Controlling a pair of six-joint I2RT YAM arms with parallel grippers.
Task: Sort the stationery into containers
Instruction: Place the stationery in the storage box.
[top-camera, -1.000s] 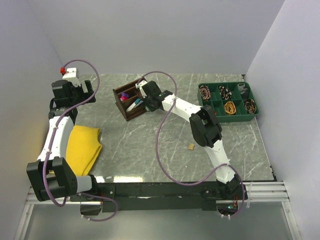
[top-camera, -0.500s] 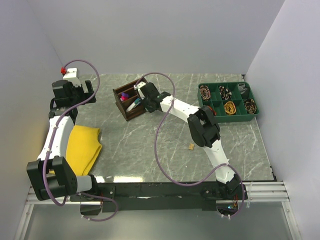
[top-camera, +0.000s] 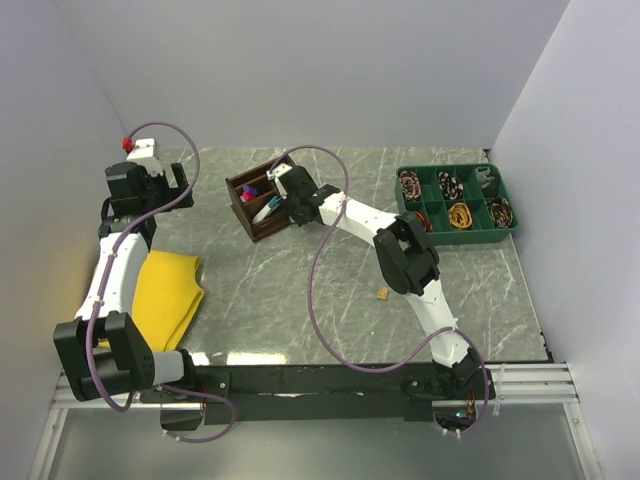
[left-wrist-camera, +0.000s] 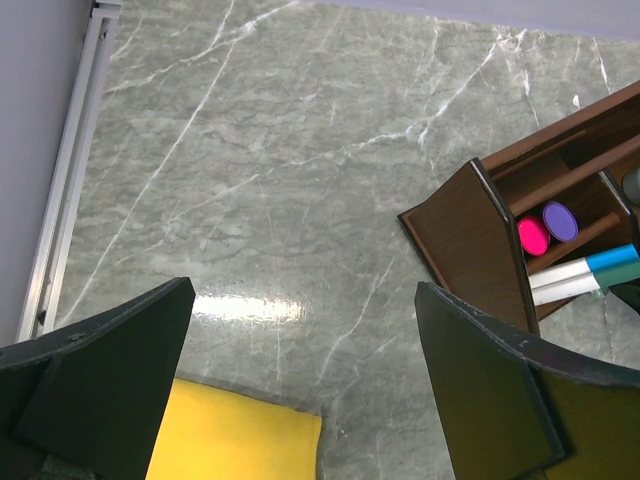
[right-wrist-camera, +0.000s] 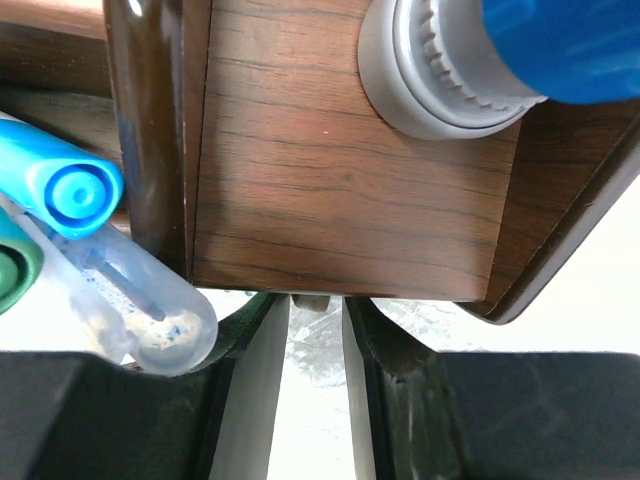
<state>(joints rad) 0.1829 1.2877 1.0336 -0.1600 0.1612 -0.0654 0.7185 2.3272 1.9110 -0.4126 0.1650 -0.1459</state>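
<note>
At the wooden organiser (top-camera: 262, 226) I see my right gripper (right-wrist-camera: 316, 306) slightly parted and holding nothing, the left gripper (left-wrist-camera: 302, 292) gaping wide and empty.

1. The right claw (top-camera: 284, 193) has moved a little to the left in the top view. It now reaches further over the wooden organiser (top-camera: 250, 215).
2. The elbow of the right arm (top-camera: 403, 258) has followed it, also a small step to the left.
3. The purple cable (top-camera: 314, 272) on this arm has shifted too. Its upper loop now arches more to the left, above the organiser's far end.
</note>
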